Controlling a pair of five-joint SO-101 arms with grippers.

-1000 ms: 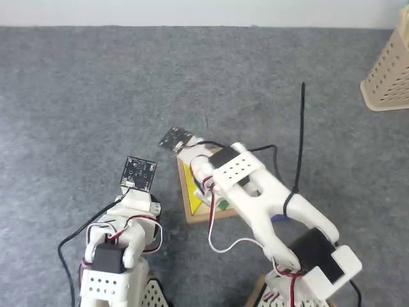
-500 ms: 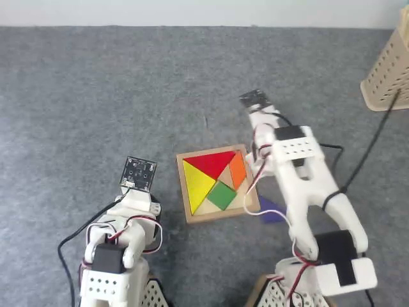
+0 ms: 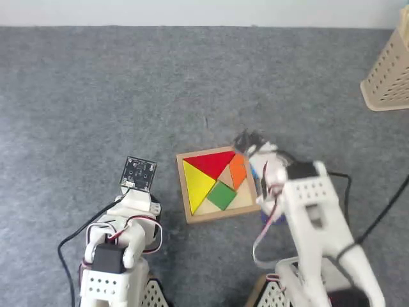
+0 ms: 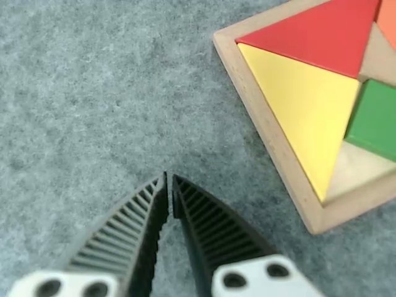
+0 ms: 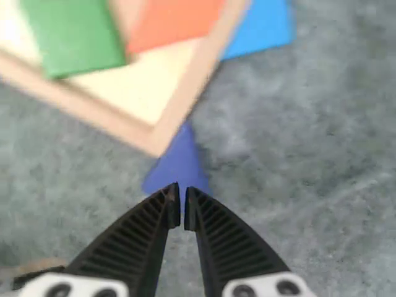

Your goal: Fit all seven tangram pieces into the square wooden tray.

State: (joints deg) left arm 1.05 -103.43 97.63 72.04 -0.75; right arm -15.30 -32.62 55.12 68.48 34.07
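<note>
A: Wooden tray [image 3: 181, 188]?
B: On the grey carpet [image 3: 96, 83] — red triangle [image 3: 211, 163], yellow triangle [image 3: 197, 184], green square [image 3: 222, 195], orange piece [image 3: 238, 171] inside; blue piece [image 5: 263, 28], dark blue piece [image 5: 179, 164] outside one corner.
A: Grip?
B: Shut, empty — left jaws near the tray, right jaws over the dark blue piece.

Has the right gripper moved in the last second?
Yes. In the high view the right gripper left the wooden tray's far left corner, swung out right, and now sits beside its right edge.

A beige perforated basket [image 3: 390, 67] stands on grey carpet [image 3: 96, 83].

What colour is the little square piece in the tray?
Green square, clearest in left wrist view.
</note>
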